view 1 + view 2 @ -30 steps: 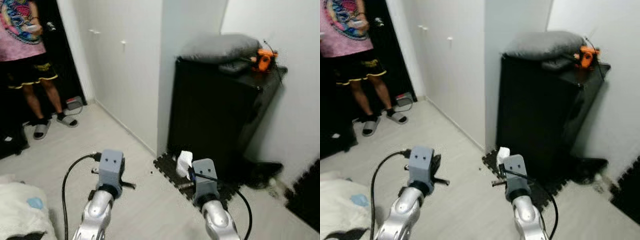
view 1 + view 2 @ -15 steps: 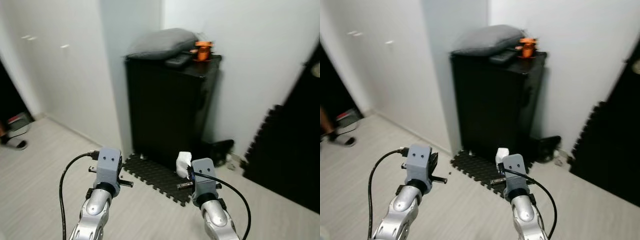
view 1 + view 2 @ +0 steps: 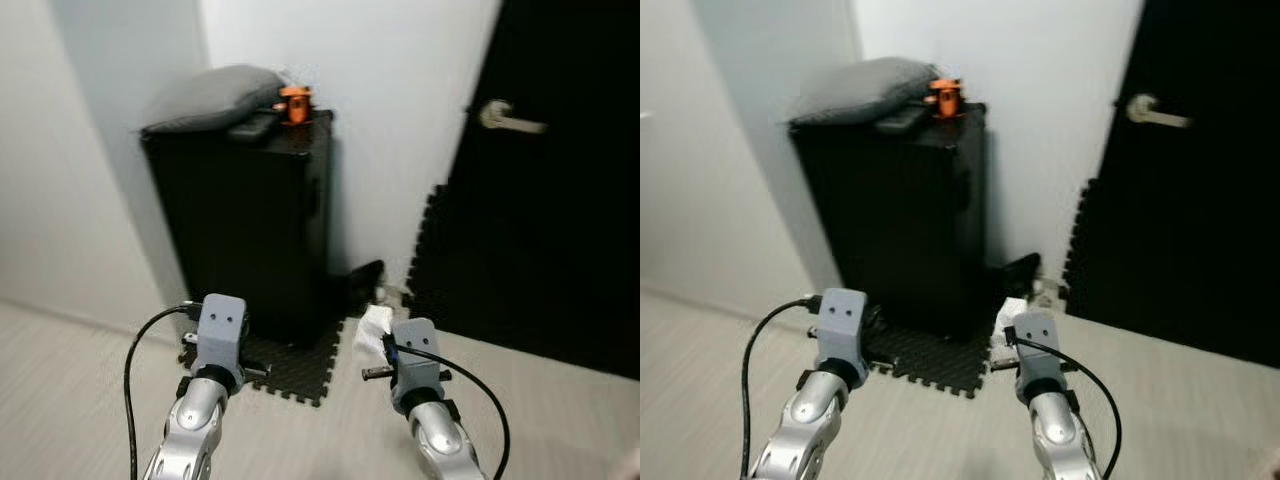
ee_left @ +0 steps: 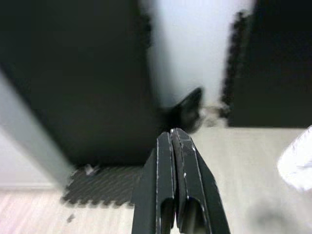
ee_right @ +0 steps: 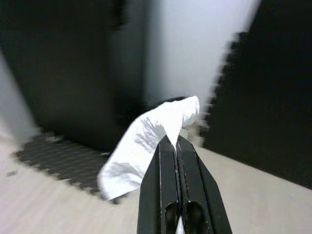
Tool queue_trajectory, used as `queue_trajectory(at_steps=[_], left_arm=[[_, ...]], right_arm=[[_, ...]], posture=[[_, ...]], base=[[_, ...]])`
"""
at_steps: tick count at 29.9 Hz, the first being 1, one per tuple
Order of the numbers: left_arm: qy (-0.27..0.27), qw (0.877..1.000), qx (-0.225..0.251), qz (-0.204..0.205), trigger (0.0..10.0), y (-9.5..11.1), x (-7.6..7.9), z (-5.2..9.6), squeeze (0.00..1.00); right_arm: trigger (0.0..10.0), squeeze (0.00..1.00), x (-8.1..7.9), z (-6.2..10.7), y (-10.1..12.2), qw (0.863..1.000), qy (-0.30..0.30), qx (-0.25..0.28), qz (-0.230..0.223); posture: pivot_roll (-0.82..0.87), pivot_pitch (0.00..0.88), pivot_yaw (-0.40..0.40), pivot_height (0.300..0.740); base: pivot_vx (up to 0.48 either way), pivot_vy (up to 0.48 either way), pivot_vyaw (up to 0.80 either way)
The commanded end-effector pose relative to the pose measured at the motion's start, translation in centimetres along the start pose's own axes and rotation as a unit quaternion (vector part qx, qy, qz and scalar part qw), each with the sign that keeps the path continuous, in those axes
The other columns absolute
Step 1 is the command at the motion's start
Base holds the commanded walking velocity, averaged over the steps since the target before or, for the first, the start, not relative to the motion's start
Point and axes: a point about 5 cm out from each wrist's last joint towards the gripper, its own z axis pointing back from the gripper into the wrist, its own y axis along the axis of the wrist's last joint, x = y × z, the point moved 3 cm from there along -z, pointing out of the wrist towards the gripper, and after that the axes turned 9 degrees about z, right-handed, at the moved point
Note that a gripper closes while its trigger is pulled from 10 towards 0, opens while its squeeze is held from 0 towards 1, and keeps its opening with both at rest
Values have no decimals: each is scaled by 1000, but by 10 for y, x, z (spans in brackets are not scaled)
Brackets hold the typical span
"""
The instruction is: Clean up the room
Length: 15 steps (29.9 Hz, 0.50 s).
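A crumpled white tissue [image 5: 146,142] hangs from my right gripper [image 5: 175,140], whose two black fingers are shut on it. In the left eye view that tissue [image 3: 373,330] sticks out to the left of my right wrist housing, held low over the pale floor. My left gripper [image 4: 171,132] is shut with nothing between its fingers and is held out level beside the right one, pointing at the foot of the black cabinet [image 3: 240,220].
The cabinet carries a grey cushion [image 3: 210,95] and a small orange object [image 3: 294,103]. A black foam mat [image 3: 295,365] lies at its base. To the right is a black door [image 3: 560,200] with a handle [image 3: 505,118]. A dark item [image 3: 362,278] lies in the corner.
The whole view has swung to the right: the person and part of the white wardrobe have left the picture and the black door has come in. Both grippers keep their pose, the right still holding the tissue.
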Motion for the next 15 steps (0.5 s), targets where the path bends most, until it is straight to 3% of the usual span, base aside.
queue_trajectory(at_steps=[1,15], left_arm=[[6,1000,-10,-7,10000,-4,-6,2,0],[3,1000,-25,-6,10000,-10,-3,2,0]], right_arm=[[10000,0,-7,1,-1,1000,8,-4,-10],[10000,0,-4,1,-3,1000,2,-8,-11]], posture=[[17,38,29,740],[14,31,33,740]], base=[[0,0,-800],[0,0,-800]])
